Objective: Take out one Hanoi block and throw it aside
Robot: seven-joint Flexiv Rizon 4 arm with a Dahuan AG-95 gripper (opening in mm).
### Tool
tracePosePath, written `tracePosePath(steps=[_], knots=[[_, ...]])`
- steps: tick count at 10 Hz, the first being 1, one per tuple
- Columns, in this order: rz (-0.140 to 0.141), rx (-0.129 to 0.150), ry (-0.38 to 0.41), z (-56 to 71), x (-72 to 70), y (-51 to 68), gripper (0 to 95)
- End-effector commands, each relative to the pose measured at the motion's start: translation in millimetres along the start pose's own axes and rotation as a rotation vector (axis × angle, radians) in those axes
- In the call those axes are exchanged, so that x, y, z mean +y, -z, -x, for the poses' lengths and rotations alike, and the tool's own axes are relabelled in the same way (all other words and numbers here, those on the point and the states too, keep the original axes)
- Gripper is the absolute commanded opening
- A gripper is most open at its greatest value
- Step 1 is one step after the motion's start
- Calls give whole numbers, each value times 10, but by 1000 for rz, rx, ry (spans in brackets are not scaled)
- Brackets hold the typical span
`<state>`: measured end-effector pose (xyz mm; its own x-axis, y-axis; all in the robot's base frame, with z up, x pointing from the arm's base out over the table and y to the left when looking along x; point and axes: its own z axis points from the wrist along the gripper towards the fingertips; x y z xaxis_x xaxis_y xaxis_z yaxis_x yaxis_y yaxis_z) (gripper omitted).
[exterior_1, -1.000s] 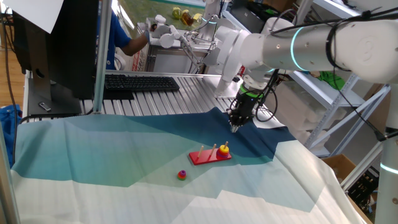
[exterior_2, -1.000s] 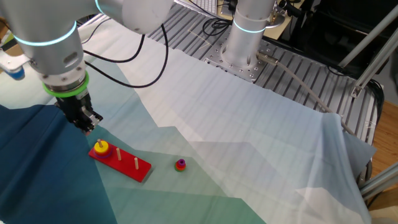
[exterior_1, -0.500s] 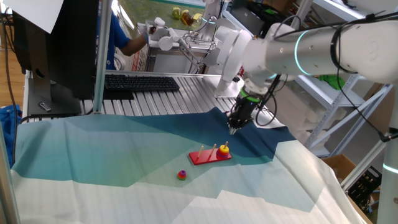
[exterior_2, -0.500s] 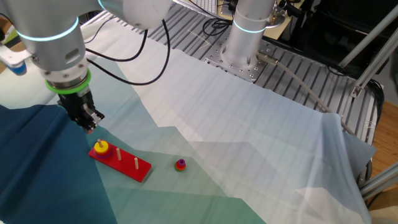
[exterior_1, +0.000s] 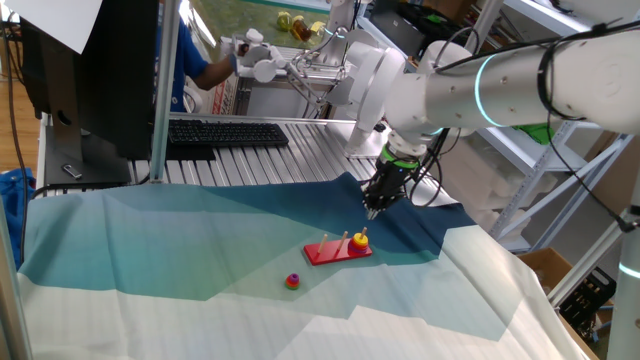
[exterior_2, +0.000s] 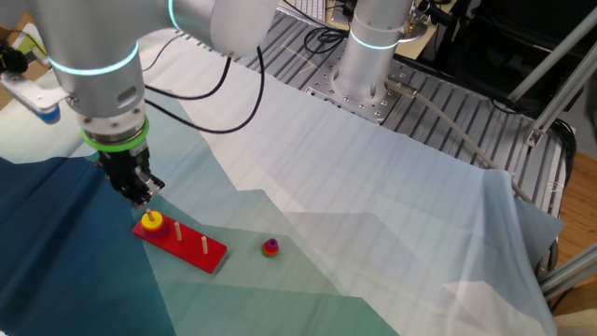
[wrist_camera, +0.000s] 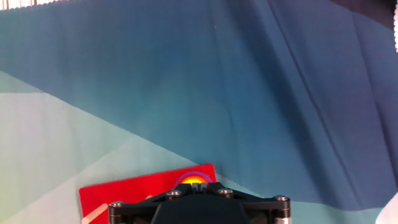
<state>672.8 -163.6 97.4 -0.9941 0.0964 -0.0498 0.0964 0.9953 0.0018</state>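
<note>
Hanoi block (exterior_2: 151,221) on end peg, tool (exterior_2: 142,197) poised just above, apart

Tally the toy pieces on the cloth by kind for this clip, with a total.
Red flat plastic peg base: 1
Yellow plastic ring on the end peg: 1
Small loose red-magenta rounded piece off the base: 1
Total: 3

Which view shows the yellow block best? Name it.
The other fixed view: the yellow block sits unobstructed on the end peg of the red base, below the gripper. One fixed view shows it small. In the hand view the gripper body hides most of it.
</note>
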Motion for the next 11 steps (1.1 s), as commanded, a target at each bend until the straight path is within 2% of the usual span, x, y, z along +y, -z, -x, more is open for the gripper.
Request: tracePosePath(steps=[1, 3, 4, 8, 11], knots=[[3, -4, -18, -27, 37, -27, 0], [-7, -6, -45, -41, 72, -18, 0], [-7, -6, -49, -41, 73, -18, 190], [-5, -12, -62, -42, 72, -39, 190], [7, -23, -61, -51, 62, -147, 190]])
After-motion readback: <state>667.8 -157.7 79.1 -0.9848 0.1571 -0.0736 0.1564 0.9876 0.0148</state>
